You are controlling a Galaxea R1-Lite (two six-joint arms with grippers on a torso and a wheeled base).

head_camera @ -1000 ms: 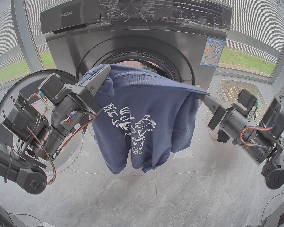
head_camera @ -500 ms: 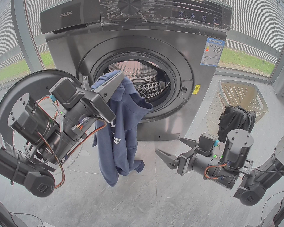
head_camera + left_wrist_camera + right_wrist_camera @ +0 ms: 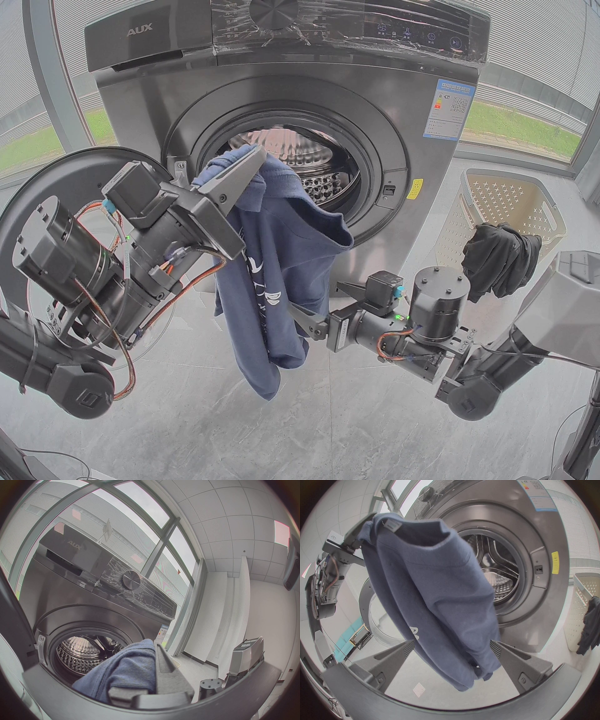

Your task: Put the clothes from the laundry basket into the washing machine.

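Observation:
A navy shirt (image 3: 281, 250) with white print hangs from my left gripper (image 3: 253, 156), which is shut on its collar end in front of the washing machine's open drum (image 3: 306, 162). In the left wrist view the same shirt (image 3: 125, 667) bunches between that gripper's (image 3: 147, 683) fingers. My right gripper (image 3: 315, 303) is low, level with the shirt's lower half and open. In the right wrist view the hanging shirt (image 3: 437, 583) passes between the spread fingers of this gripper (image 3: 451, 648). A black garment (image 3: 500, 256) drapes over the laundry basket (image 3: 544, 187) at the right.
The washing machine (image 3: 400, 125) stands straight ahead with its round door (image 3: 62, 181) swung open to the left, behind my left arm. Grey tiled floor (image 3: 350, 431) lies open in front. The basket (image 3: 582, 586) leans beside the machine's right side.
A second ago both grippers held the shirt spread wide. The right gripper let go, dropped low and moved left to the shirt's lower part. The shirt now hangs from the left gripper alone.

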